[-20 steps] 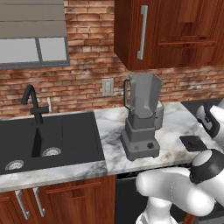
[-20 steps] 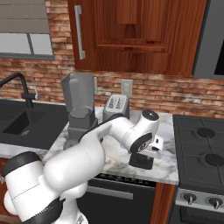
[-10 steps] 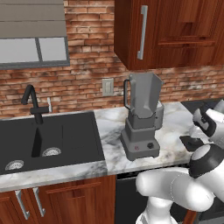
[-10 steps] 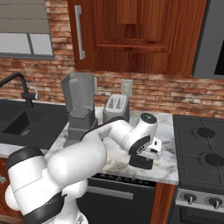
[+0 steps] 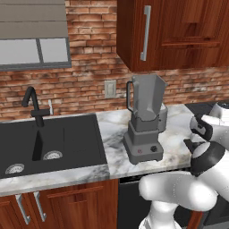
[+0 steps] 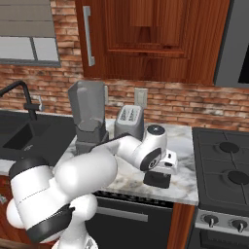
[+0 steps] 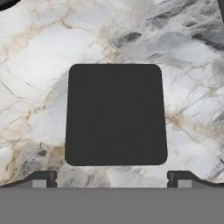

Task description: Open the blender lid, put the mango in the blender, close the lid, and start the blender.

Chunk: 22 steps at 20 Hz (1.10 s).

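- marble counter (image 5: 179,134) runs from black sink (image 5: 67,138) w/ black tap (image 5: 33,105) on one side to stove (image 6: 226,170) on the other; brick wall behind, wood cabinets (image 6: 155,39) above
- blender (image 5: 145,120) upright on counter just beside sink, jar open at top, no lid on it; red button & black knob on front of base
- toaster (image 6: 129,121) at back of counter, just beside blender on its stove side
- blender lid (image 7: 116,114) lies flat on marble near counter front edge, well apart from blender, betw. blender and stove; dark rounded square
- gripper (image 7: 112,179) hangs straight over lid, fingers spread wide to either side of it, not touching, nothing held
- mango: can't spot it
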Motion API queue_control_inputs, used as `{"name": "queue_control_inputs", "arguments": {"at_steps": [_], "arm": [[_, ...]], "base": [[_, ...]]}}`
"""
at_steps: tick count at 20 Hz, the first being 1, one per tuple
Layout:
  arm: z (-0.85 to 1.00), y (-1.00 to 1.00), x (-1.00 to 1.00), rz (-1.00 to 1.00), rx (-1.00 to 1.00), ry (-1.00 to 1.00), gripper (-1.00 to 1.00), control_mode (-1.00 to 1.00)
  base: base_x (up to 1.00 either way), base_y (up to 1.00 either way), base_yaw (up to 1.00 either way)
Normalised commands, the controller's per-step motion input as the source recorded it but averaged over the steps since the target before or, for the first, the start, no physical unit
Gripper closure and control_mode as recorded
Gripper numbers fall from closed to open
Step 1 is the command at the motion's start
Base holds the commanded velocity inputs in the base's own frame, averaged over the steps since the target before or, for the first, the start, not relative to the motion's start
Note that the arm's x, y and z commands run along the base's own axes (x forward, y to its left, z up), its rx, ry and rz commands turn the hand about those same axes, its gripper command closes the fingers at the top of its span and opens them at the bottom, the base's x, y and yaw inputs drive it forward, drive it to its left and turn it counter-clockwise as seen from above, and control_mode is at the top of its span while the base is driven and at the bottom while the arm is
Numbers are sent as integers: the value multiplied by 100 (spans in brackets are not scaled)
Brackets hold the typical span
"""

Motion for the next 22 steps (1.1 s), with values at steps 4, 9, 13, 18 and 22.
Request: {"name": "queue_control_inputs", "arguments": {"at_steps": [4, 9, 13, 18, 22], "arm": [[-9, 0, 25, 0, -13, 0, -100, -100], [-12, 0, 20, 2, -3, 1, -100, -100], [-13, 0, 4, 5, 0, 5, -100, -100], [-3, 0, 8, 5, 0, 11, -100, -100], [0, -1, 9, 3, 1, 9, -100, -100]], "base": [[0, 0, 0], [0, 0, 0], [0, 0, 0], [0, 0, 0], [0, 0, 0]]}}
